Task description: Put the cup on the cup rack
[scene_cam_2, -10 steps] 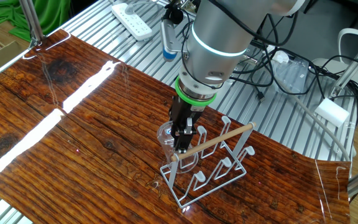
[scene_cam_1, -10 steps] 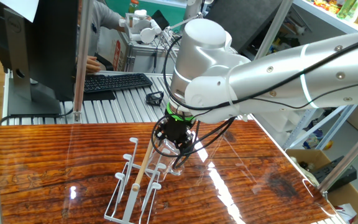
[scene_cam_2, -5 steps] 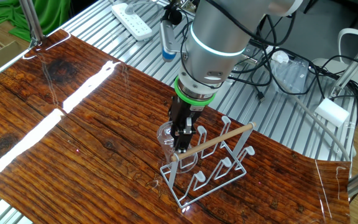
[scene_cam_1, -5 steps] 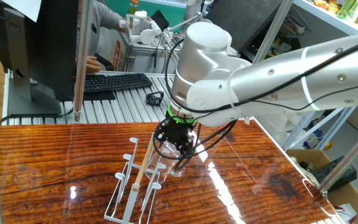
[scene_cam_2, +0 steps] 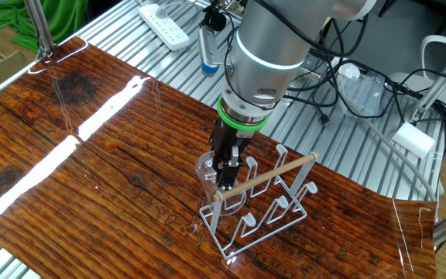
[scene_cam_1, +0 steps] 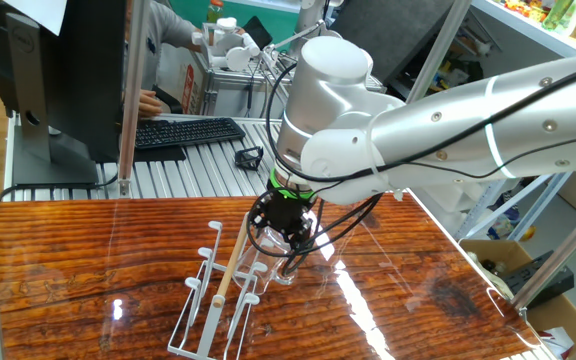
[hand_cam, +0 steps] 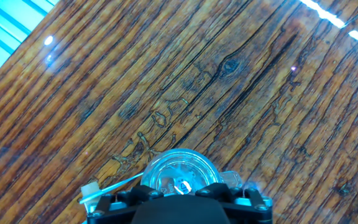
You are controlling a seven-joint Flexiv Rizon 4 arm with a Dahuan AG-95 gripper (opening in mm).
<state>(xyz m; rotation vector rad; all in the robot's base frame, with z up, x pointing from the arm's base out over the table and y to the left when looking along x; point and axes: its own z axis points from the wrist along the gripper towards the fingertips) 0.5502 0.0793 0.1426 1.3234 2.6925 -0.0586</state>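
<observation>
The clear glass cup [scene_cam_2: 209, 170] hangs in my gripper [scene_cam_2: 227, 172], which is shut on it, right at the near end of the white wire cup rack [scene_cam_2: 265, 209]. In one fixed view the cup [scene_cam_1: 273, 252] sits low beside the rack's pegs [scene_cam_1: 230, 290], under the gripper [scene_cam_1: 283, 237]. The rack's wooden handle bar [scene_cam_2: 273, 173] runs just beside the fingers. In the hand view the cup [hand_cam: 179, 174] shows as a round glinting disc in front of the gripper [hand_cam: 179, 196], with a white peg tip [hand_cam: 91, 191] at its left. I cannot tell whether the cup rests on a peg.
The wooden tabletop [scene_cam_2: 91, 170] spreads to the left with bright glare streaks. A power strip [scene_cam_2: 169, 27] and cables lie on the ribbed metal surface behind. A keyboard [scene_cam_1: 183, 132] and a person's hand are at the back in one fixed view.
</observation>
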